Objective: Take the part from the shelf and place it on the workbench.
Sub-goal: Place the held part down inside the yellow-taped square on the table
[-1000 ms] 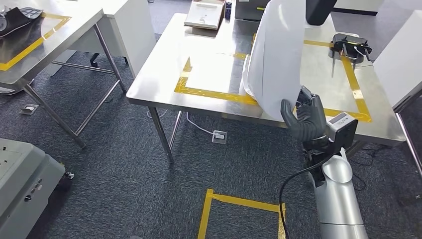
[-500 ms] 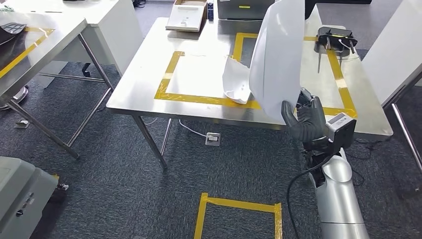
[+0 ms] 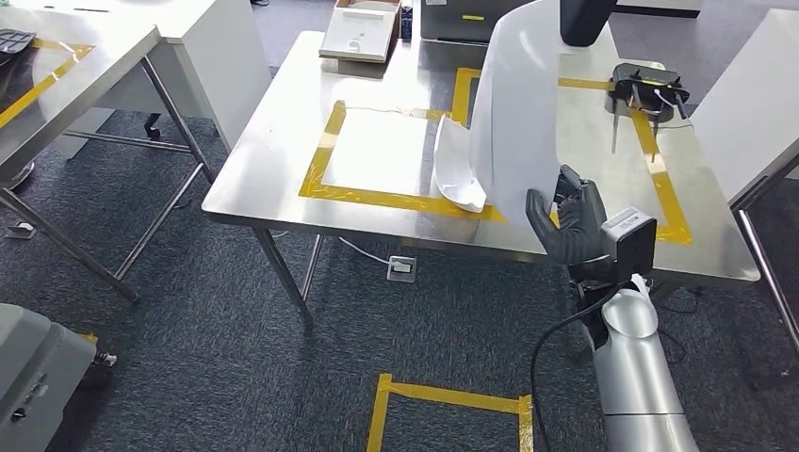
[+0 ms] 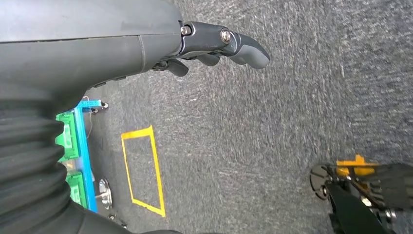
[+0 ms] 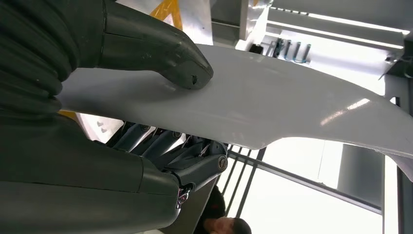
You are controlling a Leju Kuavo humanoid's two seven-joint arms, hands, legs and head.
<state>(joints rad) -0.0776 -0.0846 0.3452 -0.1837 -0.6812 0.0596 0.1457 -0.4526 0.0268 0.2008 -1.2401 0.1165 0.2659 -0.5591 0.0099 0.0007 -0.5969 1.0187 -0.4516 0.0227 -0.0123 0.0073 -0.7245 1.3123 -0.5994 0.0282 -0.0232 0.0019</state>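
Over workbench (image 3: 283,141): part (image 3: 518,113) in right hand (image 3: 570,226)

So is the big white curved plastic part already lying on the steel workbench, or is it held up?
Held up. The right hand grips the white curved plastic part by its lower edge, standing tall above the steel workbench.

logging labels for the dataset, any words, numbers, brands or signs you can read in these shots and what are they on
No text can be read in any view.
White sticker on the wrist camera behind the right hand: too small to read.
Yellow label on the grey box at the far edge of the workbench: blurred, unreadable.
White part held by the right hand: no markings seen.
Yellow tape on the workbench: plain outline, no lettering.
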